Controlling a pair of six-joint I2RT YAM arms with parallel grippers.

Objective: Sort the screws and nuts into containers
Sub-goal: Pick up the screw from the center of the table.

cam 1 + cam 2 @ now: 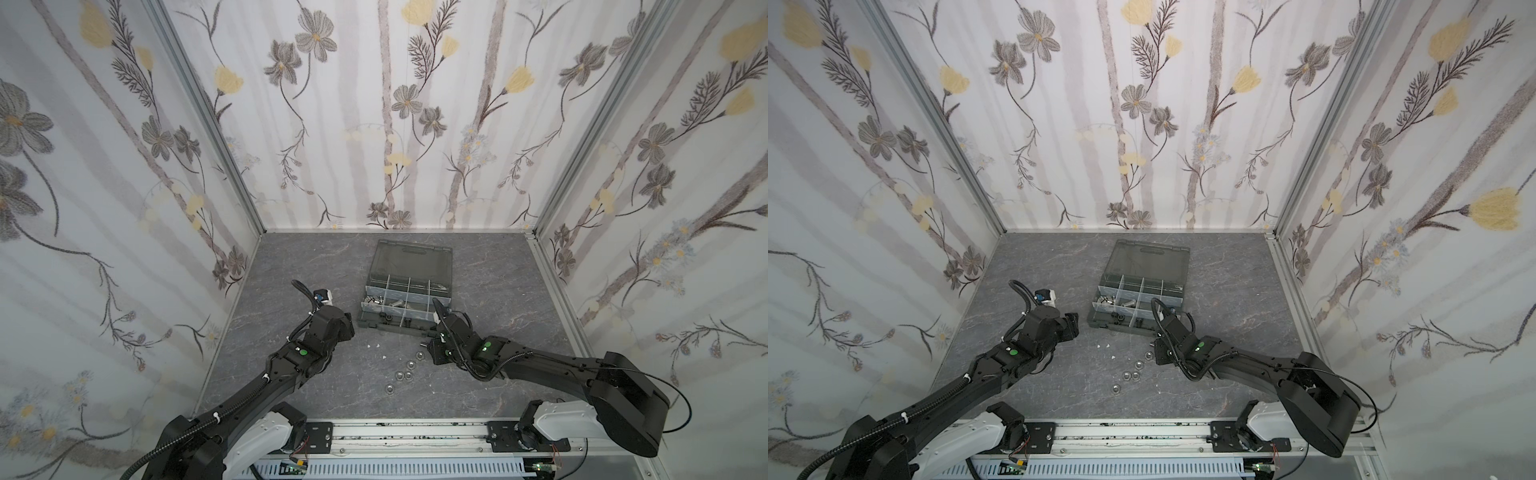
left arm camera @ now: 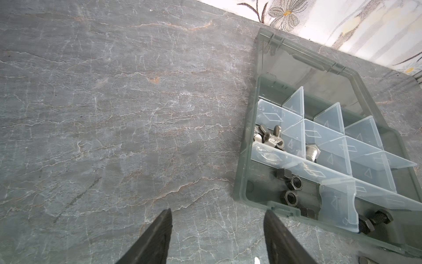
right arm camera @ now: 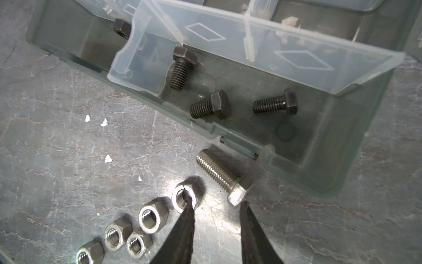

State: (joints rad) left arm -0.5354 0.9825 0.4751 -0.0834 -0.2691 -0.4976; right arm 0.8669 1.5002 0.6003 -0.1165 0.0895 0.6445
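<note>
The dark grey organiser case (image 1: 386, 326) lies open mid-table, its containers split by pale dividers (image 2: 294, 124). Black screws (image 3: 210, 105) lie in a front compartment, black nuts (image 2: 296, 182) in the one beside it, and silver pieces (image 2: 269, 137) sit further back. A silver screw (image 3: 225, 177) lies on the table against the case's front wall. Several silver nuts (image 3: 150, 214) are loose in front of it. My right gripper (image 3: 215, 202) is open, one fingertip over the nearest nut (image 3: 179, 194), the other by the screw's head. My left gripper (image 2: 218, 210) is open over bare table, left of the case.
The smoky lid (image 1: 415, 259) lies folded back behind the case. Small white flecks (image 3: 105, 122) dot the grey table (image 1: 291, 270) near the nuts. Floral walls close in on three sides, and a metal rail (image 1: 395, 432) runs along the front.
</note>
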